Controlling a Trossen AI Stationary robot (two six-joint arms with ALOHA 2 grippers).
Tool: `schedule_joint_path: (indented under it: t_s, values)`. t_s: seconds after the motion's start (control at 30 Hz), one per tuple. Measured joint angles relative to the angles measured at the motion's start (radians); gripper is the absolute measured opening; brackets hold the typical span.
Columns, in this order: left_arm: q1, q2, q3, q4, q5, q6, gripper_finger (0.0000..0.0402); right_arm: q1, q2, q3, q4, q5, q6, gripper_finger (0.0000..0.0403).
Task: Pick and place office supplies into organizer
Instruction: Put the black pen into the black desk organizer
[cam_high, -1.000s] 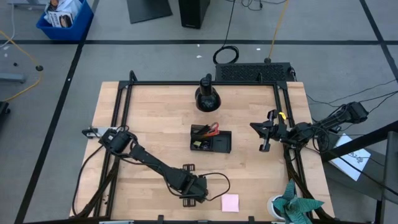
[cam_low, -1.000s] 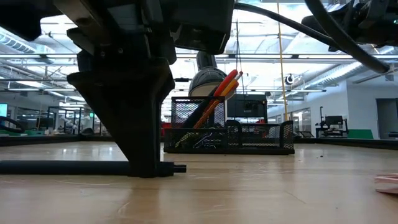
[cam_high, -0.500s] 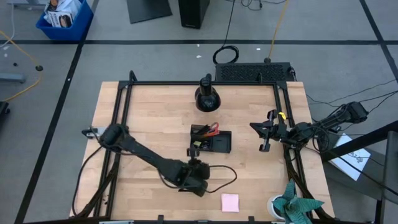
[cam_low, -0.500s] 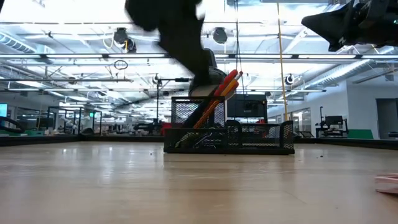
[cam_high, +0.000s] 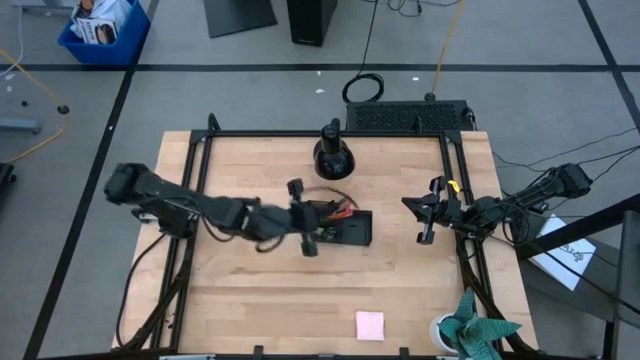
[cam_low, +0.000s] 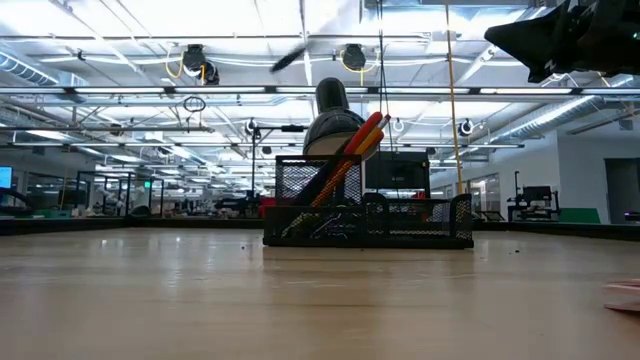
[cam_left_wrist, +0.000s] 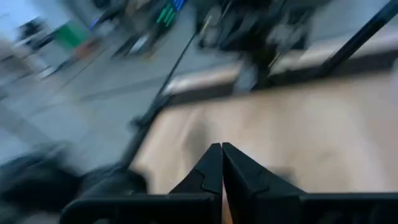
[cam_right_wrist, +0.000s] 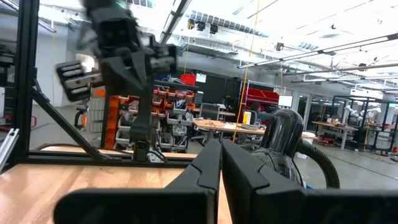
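organizer (cam_high: 340, 228) mid-table, stand (cam_high: 333, 156) behind it, pad (cam_high: 370, 325) at front edge

Bright overhead ceiling lights, soft shadows; left wrist view heavily motion-blurred (low view backlit).

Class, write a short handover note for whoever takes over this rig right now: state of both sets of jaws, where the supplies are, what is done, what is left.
Left gripper: jaws shut, nothing visibly held, raised by the organizer's left end.
Right gripper: jaws shut, empty, waiting near the table's right edge.
Done: red-handled scissors and other supplies stand in the organizer's left compartment at mid-table.
Left: the pink sticky-note pad lies alone near the table's front edge, not yet picked up.
The round black stand behind the organizer is not a target.
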Motion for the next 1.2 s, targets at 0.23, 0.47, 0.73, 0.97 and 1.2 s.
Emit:
schedule_joint_path:
  t_s: [0.23, 0.47, 0.73, 0.97, 1.2]
  values:
    - [0.153, -0.046, -0.427, 0.653, 0.288, -0.011, 0.0007, 0.000, 0.000, 0.000, 0.012, 0.000, -0.009, 0.0009]
    - [0.180, -0.021, -0.528, 0.769, 0.347, -0.067, 0.0006, 0.000, 0.000, 0.000, 0.021, 0.001, -0.031, 0.0009]
    - [0.187, -0.020, -0.530, 0.732, 0.343, -0.031, 0.0006, 0.000, 0.000, 0.000, 0.031, 0.005, -0.046, 0.0009]
    - [0.226, -0.020, -0.529, 0.542, 0.300, -0.065, 0.0020, 0.000, 0.000, 0.000, 0.027, 0.005, -0.036, 0.0009]
    - [0.255, -0.054, -0.530, 0.348, 0.315, 0.028, 0.0021, 0.000, 0.000, 0.000, 0.008, 0.004, -0.036, 0.0009]
